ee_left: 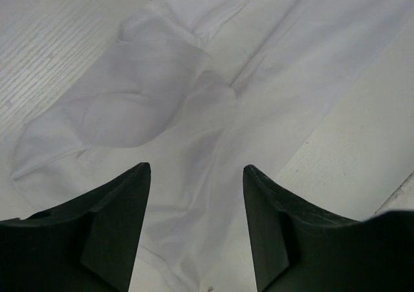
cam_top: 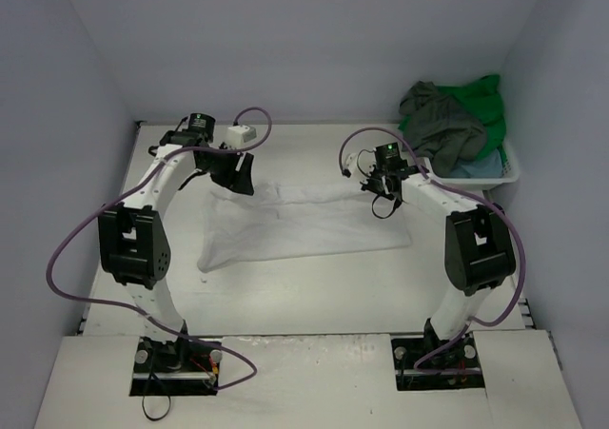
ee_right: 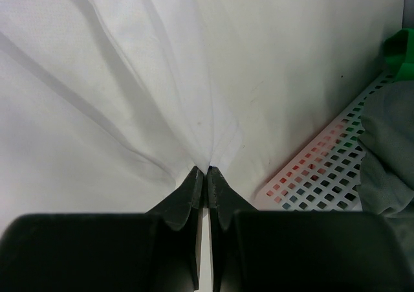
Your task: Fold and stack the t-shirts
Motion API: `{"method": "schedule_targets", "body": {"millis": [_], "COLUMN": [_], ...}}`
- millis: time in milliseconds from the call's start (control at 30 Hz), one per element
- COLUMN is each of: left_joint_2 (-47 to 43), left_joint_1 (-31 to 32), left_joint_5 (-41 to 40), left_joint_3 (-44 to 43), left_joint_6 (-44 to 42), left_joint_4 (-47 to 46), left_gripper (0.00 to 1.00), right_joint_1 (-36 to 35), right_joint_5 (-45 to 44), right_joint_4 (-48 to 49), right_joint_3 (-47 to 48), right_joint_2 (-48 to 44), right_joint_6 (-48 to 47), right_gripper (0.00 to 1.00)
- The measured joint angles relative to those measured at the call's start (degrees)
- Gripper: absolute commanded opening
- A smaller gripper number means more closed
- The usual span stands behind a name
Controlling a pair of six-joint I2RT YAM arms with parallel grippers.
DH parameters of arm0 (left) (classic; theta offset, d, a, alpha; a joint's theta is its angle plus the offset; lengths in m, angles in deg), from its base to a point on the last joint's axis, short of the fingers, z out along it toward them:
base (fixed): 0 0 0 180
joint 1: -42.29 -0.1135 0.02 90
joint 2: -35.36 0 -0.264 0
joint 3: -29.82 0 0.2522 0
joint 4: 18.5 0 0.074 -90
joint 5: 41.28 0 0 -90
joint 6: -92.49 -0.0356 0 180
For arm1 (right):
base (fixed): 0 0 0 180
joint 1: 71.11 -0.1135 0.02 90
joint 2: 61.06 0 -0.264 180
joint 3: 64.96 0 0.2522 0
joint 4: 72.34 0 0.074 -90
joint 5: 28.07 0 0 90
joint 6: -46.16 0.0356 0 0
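Right claw (ee_right: 207, 171) pinched tight on white shirt (cam_top: 314, 227) edge, probably tensioning it; left claw (ee_left: 196, 169) wide open above it, empty.

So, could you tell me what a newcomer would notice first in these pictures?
The white t-shirt spread across the middle of the table stands out most, with the right hand pinched shut on its right edge and the left hand open over its left end. Next comes the white basket in the far right corner, heaped with a grey-olive shirt and a green shirt.
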State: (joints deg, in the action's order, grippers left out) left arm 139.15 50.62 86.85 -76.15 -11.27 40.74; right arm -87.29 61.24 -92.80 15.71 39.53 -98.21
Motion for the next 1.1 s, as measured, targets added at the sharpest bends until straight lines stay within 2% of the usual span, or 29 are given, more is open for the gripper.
{"method": "schedule_targets", "body": {"millis": [333,667,1033,1100], "left_joint_2": [2.6,3.0,6.4,6.4], "left_joint_1": [5.8,5.7,5.7,5.7], "left_joint_5": [-3.0,-9.3,-8.4,-8.1], "left_joint_3": [0.0,0.0,0.0,0.0], "left_joint_6": [-3.0,-5.4,-5.7,-5.7], "left_joint_4": [-3.4,-8.9,-8.7,-8.7], "left_gripper": [0.56,0.56,0.56,0.53], "right_joint_1": [0.0,0.0,0.0,0.0], "right_joint_5": [0.0,0.0,0.0,0.0], "right_joint_4": [0.0,0.0,0.0,0.0], "right_joint_3": [-0.8,-1.4,-1.6,-1.7], "right_joint_2": [0.1,0.4,0.5,0.5], "right_joint_6": [0.4,0.5,0.8,0.8], "right_gripper": [0.0,0.0,0.0,0.0]}}
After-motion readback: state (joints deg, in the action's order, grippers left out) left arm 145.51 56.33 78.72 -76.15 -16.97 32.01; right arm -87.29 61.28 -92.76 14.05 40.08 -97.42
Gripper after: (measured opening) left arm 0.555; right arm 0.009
